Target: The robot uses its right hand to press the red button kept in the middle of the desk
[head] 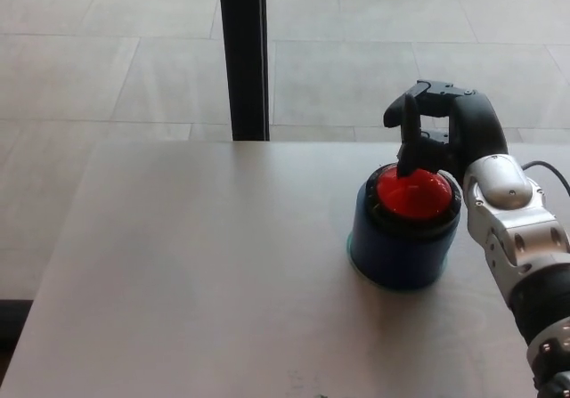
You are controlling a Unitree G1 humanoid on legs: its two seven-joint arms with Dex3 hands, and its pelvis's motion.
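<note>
A red dome button (pixel 412 195) sits in a round blue housing (pixel 401 251) on the grey desk (pixel 205 273), right of centre. My right hand (pixel 441 135) hovers over the button's far edge, fingers curled downward. One fingertip (pixel 405 168) touches the top rear of the red dome. The hand holds nothing. My silver right forearm (pixel 517 238) runs in from the lower right. My left hand does not show.
A black vertical post (pixel 243 55) stands just behind the desk's far edge, left of the button. Tiled floor lies beyond the desk and to its left.
</note>
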